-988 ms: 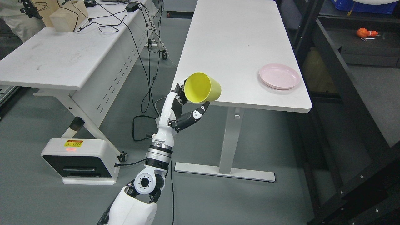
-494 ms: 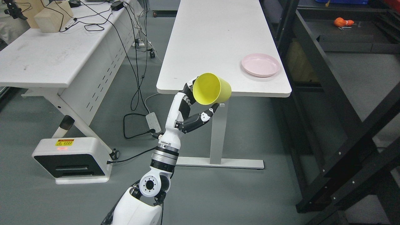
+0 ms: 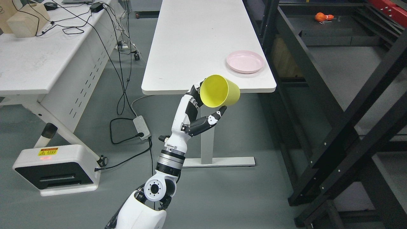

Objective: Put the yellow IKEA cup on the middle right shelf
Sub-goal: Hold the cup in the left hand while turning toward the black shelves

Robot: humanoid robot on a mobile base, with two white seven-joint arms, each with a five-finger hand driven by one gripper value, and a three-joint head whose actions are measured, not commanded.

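At far left, a white box-shaped unit (image 3: pixel 54 168) with a yellow warning label sits on the grey floor beside the leg of a white desk (image 3: pixel 38 63), whose top carries a wooden block (image 3: pixel 24 24) and trailing black cables (image 3: pixel 79 19). A power strip (image 3: pixel 141 127) lies on the floor between this desk and the next table. Just right of it, the left arm rises from the bottom edge, and the left hand (image 3: pixel 198 111) is closed around the yellow cup (image 3: pixel 219 91), its thumb under the cup's lower side and its fingers (image 3: pixel 193 95) behind the rim. The cup is tipped on its side with its open mouth toward the camera, held in the air in front of the near edge of the long white table (image 3: pixel 197 47). A pink plate (image 3: pixel 245 61) rests near that table's right front corner. Farther right stands a black metal shelf rack (image 3: pixel 334 111), and a small orange object (image 3: pixel 322 17) lies on a shelf at the top.
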